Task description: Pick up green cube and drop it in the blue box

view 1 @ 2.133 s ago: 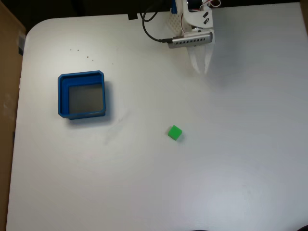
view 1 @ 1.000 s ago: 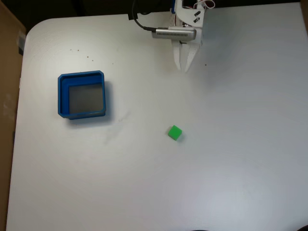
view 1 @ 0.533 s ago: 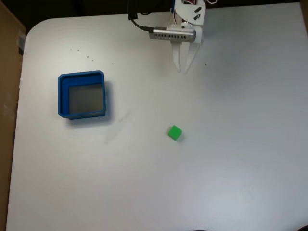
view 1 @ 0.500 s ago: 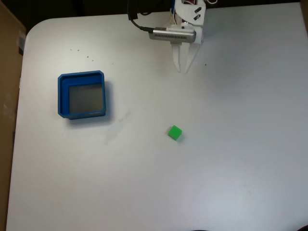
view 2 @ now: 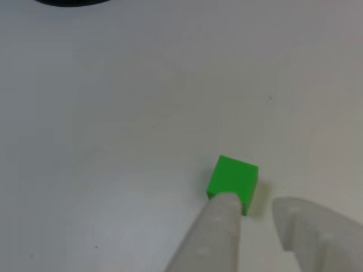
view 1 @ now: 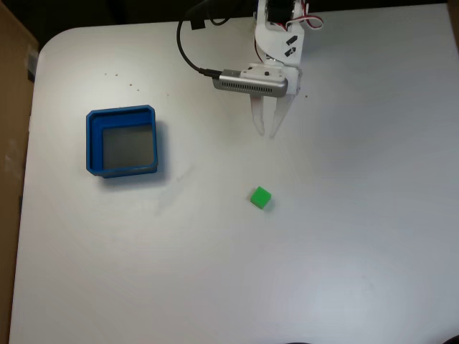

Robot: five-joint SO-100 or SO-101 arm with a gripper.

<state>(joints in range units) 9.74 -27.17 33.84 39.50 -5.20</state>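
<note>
Since the earlier frame the white two-finger gripper [view 1: 266, 132] has advanced toward the small bright green cube [view 1: 261, 197], fingers slightly parted and empty, well apart from the square shallow blue plastic box [view 1: 122, 141].

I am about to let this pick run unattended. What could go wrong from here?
1. The end effector is only slightly open; descending, a fingertip might land on the green cube and knock it away.
2. The cube sits rotated, so the fingers may pinch its corners and slip.
3. The blue box lies far left in the fixed view; a weak grip could drop the cube early.
</note>
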